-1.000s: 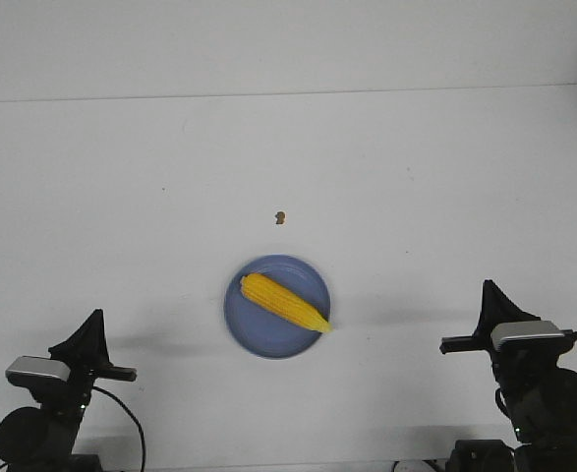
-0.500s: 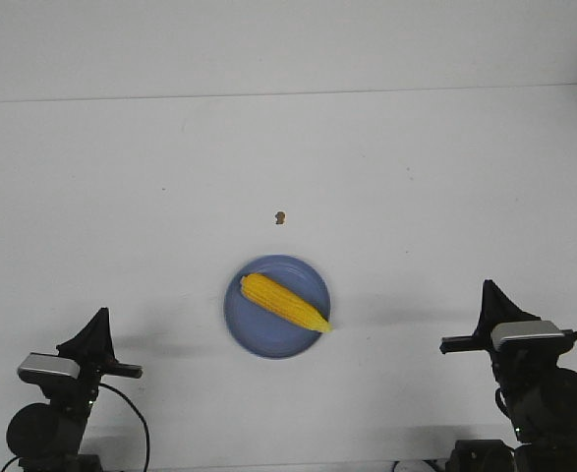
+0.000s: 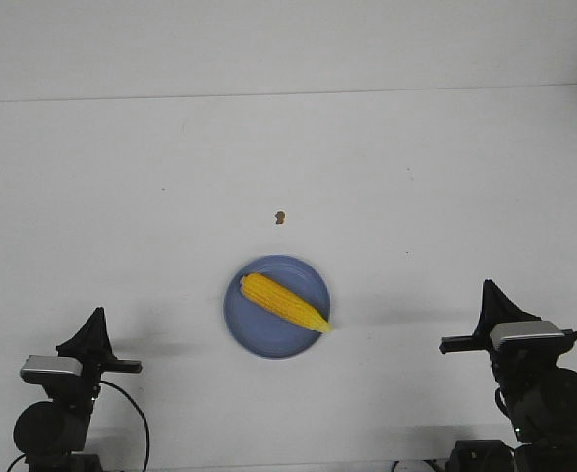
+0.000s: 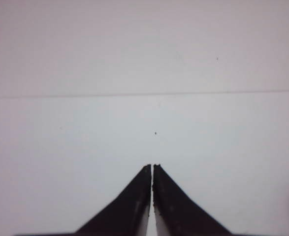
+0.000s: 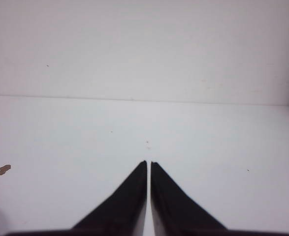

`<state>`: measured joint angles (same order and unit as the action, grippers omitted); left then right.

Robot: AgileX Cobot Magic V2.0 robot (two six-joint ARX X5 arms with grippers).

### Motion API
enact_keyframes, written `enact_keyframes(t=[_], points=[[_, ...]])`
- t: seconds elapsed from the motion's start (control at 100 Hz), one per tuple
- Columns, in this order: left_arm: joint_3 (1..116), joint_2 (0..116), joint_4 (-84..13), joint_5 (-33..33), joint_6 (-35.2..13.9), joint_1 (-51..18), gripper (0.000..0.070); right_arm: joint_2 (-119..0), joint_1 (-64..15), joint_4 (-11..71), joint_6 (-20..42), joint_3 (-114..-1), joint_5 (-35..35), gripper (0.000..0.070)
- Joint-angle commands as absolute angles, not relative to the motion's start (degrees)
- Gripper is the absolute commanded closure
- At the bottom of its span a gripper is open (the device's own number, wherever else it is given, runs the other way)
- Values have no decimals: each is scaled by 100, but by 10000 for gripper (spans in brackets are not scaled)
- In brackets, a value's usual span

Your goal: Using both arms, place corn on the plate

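Corn lies on the plate, diagonal, blunt end toward the far left, pointed tip resting at the near-right rim and maybe just over it. Plate sits mid-tabletop, between the two arms and well apart from both. Vs 1 s ago, corn and plate haven't shifted at all; the only change is the left arm, which has shifted a bit toward the middle and sits lower and more tucked, w/ its tool pointing up and away from the plate. Right tool is in the same spot throughout, parked near the right edge. Both tools are clenched w/ nothing between the tips: the wrist views show left tool and right tool w/ fingers pressed together, only a hairline slit, bare tabletop beyond. A small brown speck lies just past the plate on the far side; also visible at the edge of both wrist views, untouched, not part of the job. Judgement: placement looks done, corn is released and settled, arms are backing off to rest poses. Left arm's small shift reads as the last bit of homing, right arm apparently already home. Only minor risk is the tip near the rim, but the cob looks stable; no further grasp seems needed.
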<state>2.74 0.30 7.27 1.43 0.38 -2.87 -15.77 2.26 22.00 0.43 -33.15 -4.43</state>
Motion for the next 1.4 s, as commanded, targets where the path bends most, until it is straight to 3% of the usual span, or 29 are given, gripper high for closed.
enact_keyframes(t=[0.0,1.39], points=[[209,19,878,123,106,-290,694,-1575,222,2143,19,-3319,-443,685],[80,19,1061,145,-1,-290,693,-1533,222,2034,-45,-3306,-440,685]])
